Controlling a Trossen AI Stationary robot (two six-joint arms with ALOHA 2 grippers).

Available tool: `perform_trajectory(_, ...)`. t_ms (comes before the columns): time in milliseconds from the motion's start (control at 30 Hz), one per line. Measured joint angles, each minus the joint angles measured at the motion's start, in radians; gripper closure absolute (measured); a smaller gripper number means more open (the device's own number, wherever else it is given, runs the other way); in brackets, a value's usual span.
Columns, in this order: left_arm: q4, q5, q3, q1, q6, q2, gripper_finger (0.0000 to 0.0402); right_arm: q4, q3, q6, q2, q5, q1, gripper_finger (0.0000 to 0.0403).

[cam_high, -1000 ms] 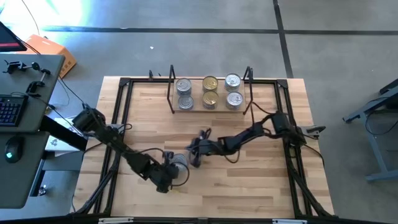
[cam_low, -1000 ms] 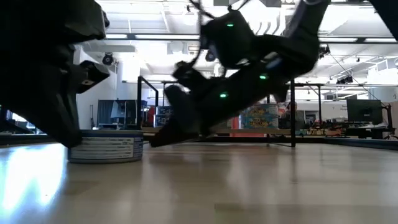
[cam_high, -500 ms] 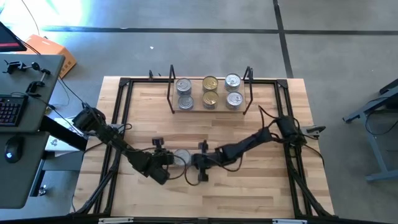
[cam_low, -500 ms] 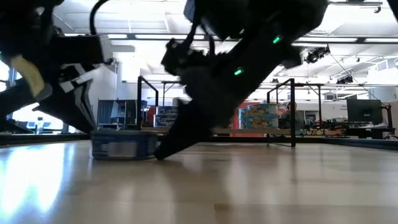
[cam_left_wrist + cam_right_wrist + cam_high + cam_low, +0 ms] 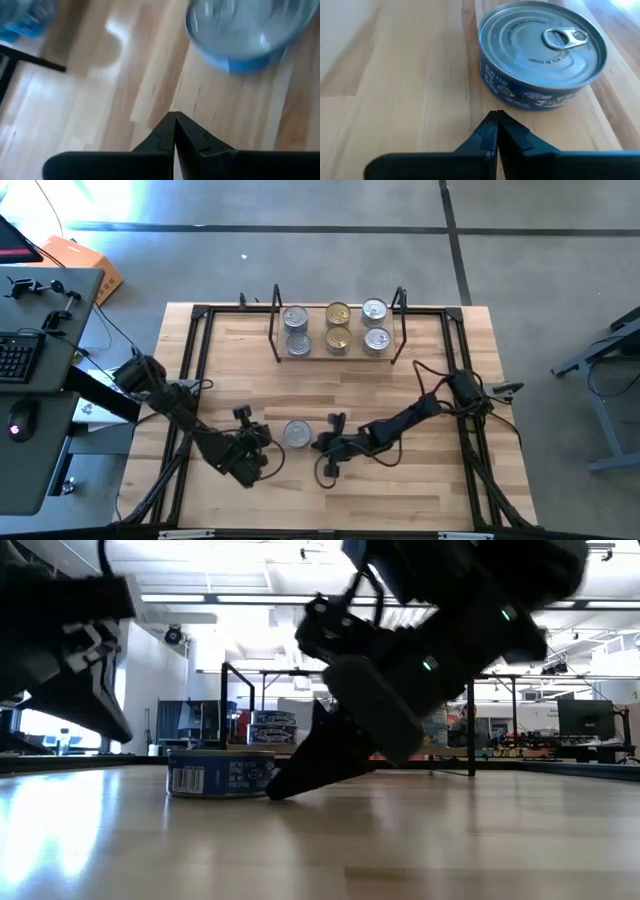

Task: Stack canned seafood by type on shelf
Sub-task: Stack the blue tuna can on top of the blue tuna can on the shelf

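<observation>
Both claws are pressed together — left claw and right claw flank one tin on the worktop; neither grips it.

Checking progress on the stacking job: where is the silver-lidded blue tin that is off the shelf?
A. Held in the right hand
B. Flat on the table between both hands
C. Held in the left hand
B: the blue tin sits on the table, between the shut left hand and shut right hand.

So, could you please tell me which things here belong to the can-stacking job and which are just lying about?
Job:
- loose blue-labelled tin, between both shut grippers
- shelf
- silver-lidded tins and gold-lidded tins on it
- left gripper, right gripper

Lying about:
- keyboard, mouse on the side desk
- orange box on the floor
</observation>
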Motion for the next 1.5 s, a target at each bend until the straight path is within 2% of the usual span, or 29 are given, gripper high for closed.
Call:
perform_trajectory(133, 0.077, -0.121, 0.000, -0.031, -0.031, 0.000, 0.0384, 0.220, -0.109, 0.042, 0.002, -0.003, -0.004, 0.0403)
perform_trajectory(300, 0.299, -0.131, 0.000, -0.012, 0.171, 0.000, 0.0320, 0.352, -0.176, 0.032, -0.004, -0.003, 0.000, 0.0403)
perform_trajectory(367, 0.424, -0.076, -0.010, 0.016, 0.269, 0.000, 0.0290, 0.357, -0.178, 0.014, -0.008, -0.002, 0.002, 0.0403)
perform_trajectory(500, 0.639, 0.099, -0.050, 0.088, 0.438, 0.000, 0.0238, 0.336, -0.176, 0.000, -0.036, -0.002, 0.009, 0.0403)
perform_trajectory(633, 0.720, 0.241, -0.072, 0.148, 0.567, 0.000, 0.0214, 0.255, -0.176, -0.021, -0.093, 0.023, 0.027, 0.0403)
perform_trajectory(700, 0.726, 0.269, -0.076, 0.168, 0.606, 0.000, 0.0218, 0.205, -0.176, -0.037, -0.129, 0.050, 0.041, 0.0403)
perform_trajectory(800, 0.727, 0.328, -0.077, 0.190, 0.671, 0.000, 0.0247, 0.149, -0.175, -0.072, -0.170, 0.059, 0.056, 0.0403)
perform_trajectory(900, 0.734, 0.406, -0.077, 0.209, 0.723, 0.000, 0.0296, 0.128, -0.175, -0.102, -0.180, 0.055, 0.062, 0.0403)
perform_trajectory(1033, 0.738, 0.462, -0.076, 0.224, 0.756, -0.001, 0.0375, 0.097, -0.174, -0.176, -0.180, 0.054, 0.052, 0.0392)
perform_trajectory(1100, 0.741, 0.465, -0.076, 0.223, 0.772, -0.001, 0.0393, 0.077, -0.174, -0.217, -0.180, 0.051, 0.042, 0.0370)
perform_trajectory(1267, 0.726, 0.440, -0.076, 0.207, 0.781, -0.012, 0.0394, 0.087, -0.174, -0.327, -0.175, -0.048, 0.006, 0.0276)
perform_trajectory(1367, 0.713, 0.415, -0.077, 0.194, 0.777, -0.030, 0.0399, 0.088, -0.174, -0.486, -0.175, -0.095, -0.003, 0.0213)
perform_trajectory(1500, 0.703, 0.385, -0.078, 0.176, 0.770, -0.052, 0.0401, 0.148, -0.174, -0.760, -0.166, -0.065, 0.000, 0.0157)
